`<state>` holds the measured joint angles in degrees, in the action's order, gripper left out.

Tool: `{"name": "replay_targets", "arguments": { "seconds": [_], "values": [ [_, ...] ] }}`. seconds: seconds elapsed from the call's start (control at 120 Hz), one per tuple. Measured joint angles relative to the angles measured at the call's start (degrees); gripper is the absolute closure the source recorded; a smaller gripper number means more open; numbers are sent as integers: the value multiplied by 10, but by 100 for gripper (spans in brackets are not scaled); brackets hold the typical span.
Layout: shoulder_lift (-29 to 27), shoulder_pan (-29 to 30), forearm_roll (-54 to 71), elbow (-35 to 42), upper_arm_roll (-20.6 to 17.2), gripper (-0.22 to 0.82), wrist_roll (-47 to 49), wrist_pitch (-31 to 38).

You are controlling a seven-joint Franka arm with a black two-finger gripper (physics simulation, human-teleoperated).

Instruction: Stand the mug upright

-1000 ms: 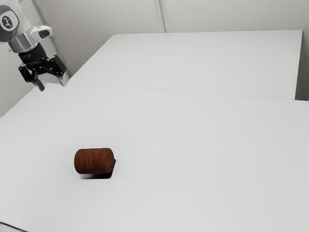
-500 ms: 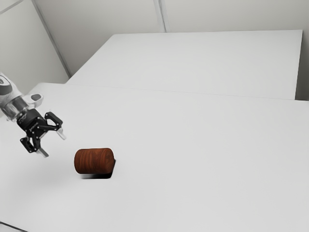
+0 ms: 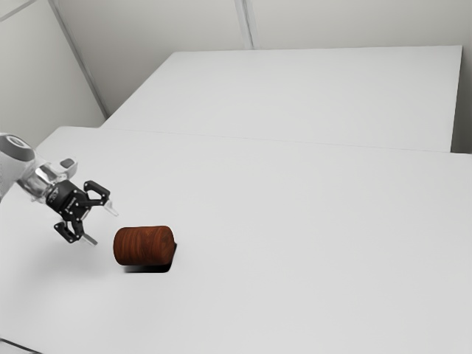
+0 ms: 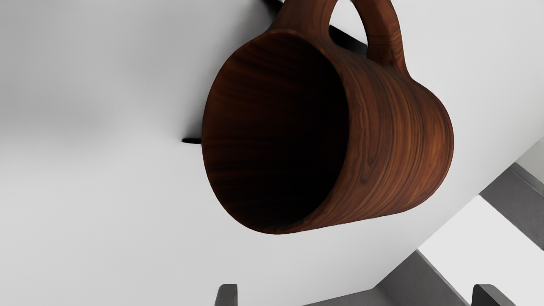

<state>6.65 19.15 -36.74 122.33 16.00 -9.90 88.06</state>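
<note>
The task is at its opening stage, as I judge it: the approach is well along, and the grasp, the turn and the setting down are all left to do. The mug [image 3: 144, 245] lies on its side on the pale counter [image 3: 295, 243], its closed base [image 3: 170, 245] toward three o'clock in the exterior view and its mouth [image 4: 276, 136] toward nine. The tool [image 3: 102, 225] is near it, at about ten o'clock from the mug in that same view, on the mouth side. It is released — its two fingers stand wide apart, with nothing held between them.

The wrist view looks into the dark hollow of the mug, and the handle [image 4: 384, 42] is on the side of the body away from the fingertips. The mug is not yet lifted or tilted toward standing, so none of the righting itself is done. What remains, I would say, is to bring the fingers to either side of the wall or body, close on it, swing the base down to the counter and let go once it stands.

As for brands and labels, I can read none. The mug's visible wood-grained surface bears no lettering, nor can I make out any words on the arm [image 3: 13, 168] — its joint cap [image 3: 16, 144] has a ring-shaped mark, but no letters I can read.
</note>
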Motion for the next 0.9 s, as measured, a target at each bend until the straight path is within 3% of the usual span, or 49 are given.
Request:
{"name": "replay_targets", "arguments": {
  "seconds": [0.392, 0.9],
  "values": [
    [72, -2, -52, -33, -1, 0, -48, 47],
    [85, -7, -162, 8, -7, 0, -84, 46]
  ]
}}
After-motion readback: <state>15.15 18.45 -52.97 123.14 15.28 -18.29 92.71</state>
